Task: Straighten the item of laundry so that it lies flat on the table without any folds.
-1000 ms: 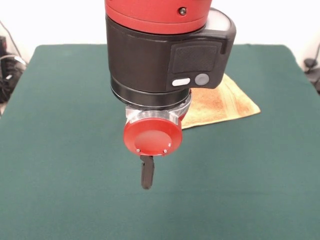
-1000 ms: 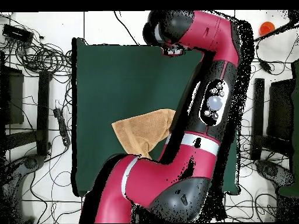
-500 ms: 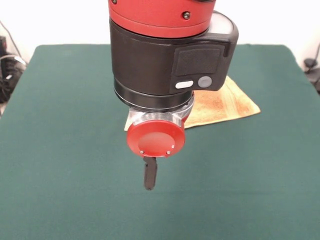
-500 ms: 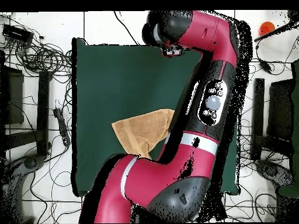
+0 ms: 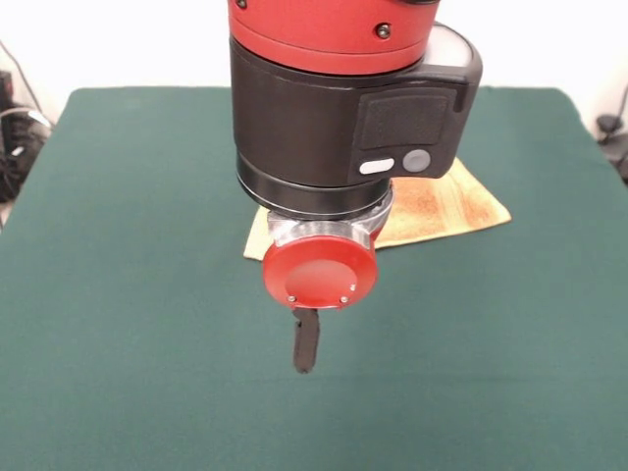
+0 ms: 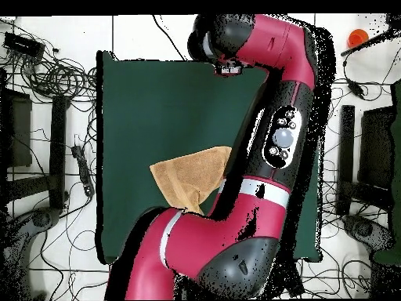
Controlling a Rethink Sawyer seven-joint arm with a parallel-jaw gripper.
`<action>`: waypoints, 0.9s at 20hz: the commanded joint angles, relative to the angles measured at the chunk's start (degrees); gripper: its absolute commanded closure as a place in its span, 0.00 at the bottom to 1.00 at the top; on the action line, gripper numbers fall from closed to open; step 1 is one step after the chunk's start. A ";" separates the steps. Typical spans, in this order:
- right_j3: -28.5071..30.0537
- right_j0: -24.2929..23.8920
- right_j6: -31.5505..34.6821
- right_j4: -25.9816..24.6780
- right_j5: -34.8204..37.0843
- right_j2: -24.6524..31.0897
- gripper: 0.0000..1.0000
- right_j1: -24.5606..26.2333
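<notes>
The item of laundry [image 5: 446, 201] is a golden tan towel lying on the table [image 5: 128, 245] behind my arm, which hides its middle. One corner peeks out at the wrist's left. From above, the item of laundry [image 6: 188, 179] shows a crooked outline with a layer folded over, and the arm covers its right side. My gripper [image 5: 306, 343] hangs above bare green cloth, nearer the camera than the towel and clear of it, holding nothing. It shows edge-on as one dark blade. In the overhead view the wrist [image 6: 227, 47] covers it, at the table's [image 6: 157, 102] top edge.
Tangled cables [image 6: 59, 74] and dark equipment lie on the floor left and right of the table. A small orange object [image 6: 358, 37] sits at the upper right. The arm's links [image 6: 274, 157] span the table's right part in the overhead view.
In the front view the wrist and gripper have drifted a little to the right. The towel has not moved.
</notes>
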 commanded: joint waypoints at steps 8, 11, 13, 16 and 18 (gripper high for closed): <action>7.03 2.18 11.38 0.53 2.68 2.75 0.00 1.69; 8.22 2.46 11.30 0.23 2.24 3.04 0.00 1.04; 8.96 2.68 11.35 0.10 1.88 3.25 0.00 0.68; 10.21 2.91 11.19 -0.15 1.31 3.59 0.00 0.09; 11.02 3.11 11.10 -0.30 0.94 3.78 0.00 -0.31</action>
